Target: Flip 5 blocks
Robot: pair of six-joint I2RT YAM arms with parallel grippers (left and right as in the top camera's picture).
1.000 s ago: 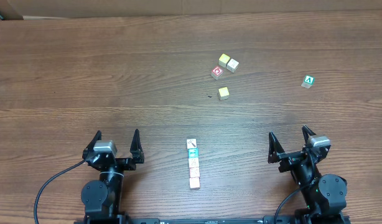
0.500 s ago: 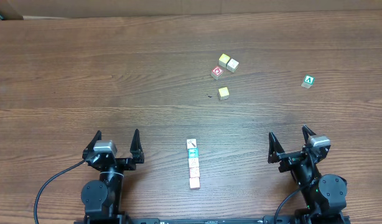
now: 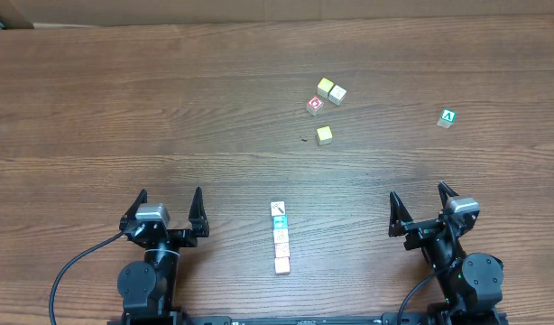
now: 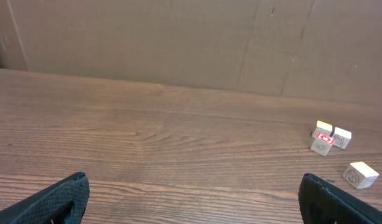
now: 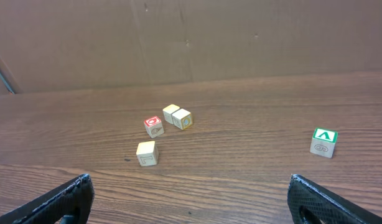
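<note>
Loose cubes sit towards the far right of the worktop [image 3: 124,90]: a red-topped one [image 3: 315,105] just beside a touching yellow and cream pair [image 3: 331,91], a yellow cube [image 3: 325,134] a little nearer, and a green "A" cube [image 3: 447,118] well apart to the right. All lie beyond the blocks [image 3: 281,236], which form a touching row near the front edge: white farthest, teal next, then three pale ones with prints that look pinkish. The row lies between the left gripper [image 3: 169,195] and right gripper [image 3: 419,192], apart from both. Both arms sit folded low, their grippers pointing away, spread wide and empty.
</note>
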